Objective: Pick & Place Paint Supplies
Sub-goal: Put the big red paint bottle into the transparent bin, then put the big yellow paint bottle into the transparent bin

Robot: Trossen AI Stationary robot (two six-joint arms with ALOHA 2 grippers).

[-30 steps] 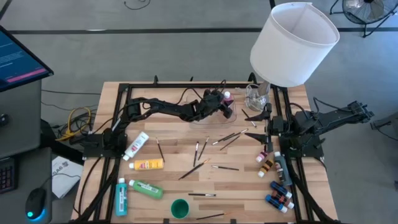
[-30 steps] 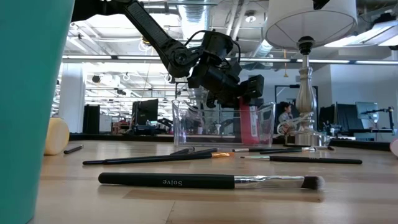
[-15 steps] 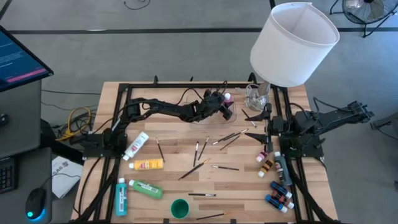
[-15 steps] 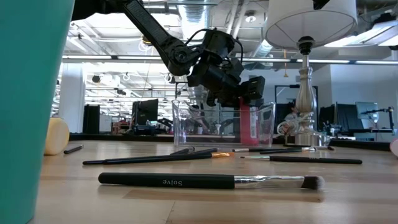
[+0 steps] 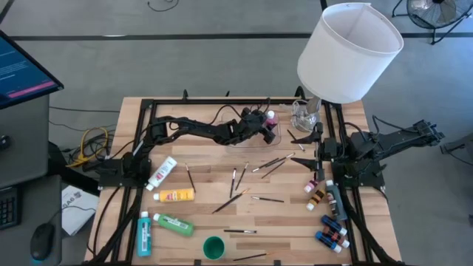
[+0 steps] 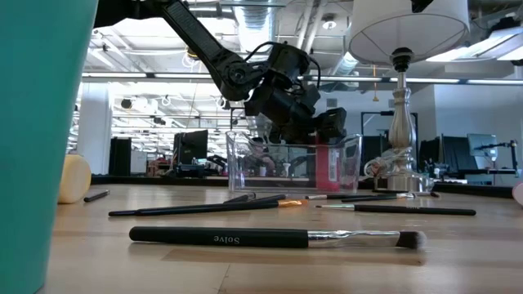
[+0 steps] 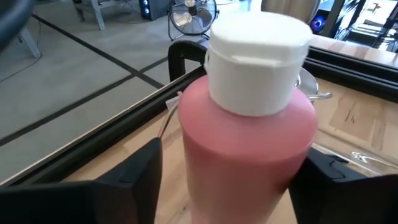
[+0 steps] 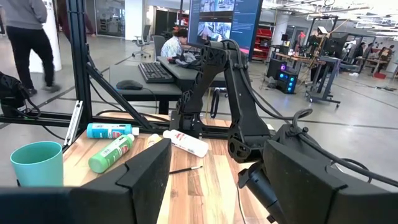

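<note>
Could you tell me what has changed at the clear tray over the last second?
The left tool has opened around the pink bottle, which stands upright in the clear tray, and has moved down slightly in the low view. The bottle stayed put. The right tool, the brushes and the other bottles have not moved.

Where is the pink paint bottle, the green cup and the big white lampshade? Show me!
pink paint bottle (image 7: 245, 149), left wrist view, on its pink body below the white cap.
green cup (image 5: 213, 247), high view, on its round open top.
white lampshade (image 5: 347, 55), high view, on its side wall.
</note>
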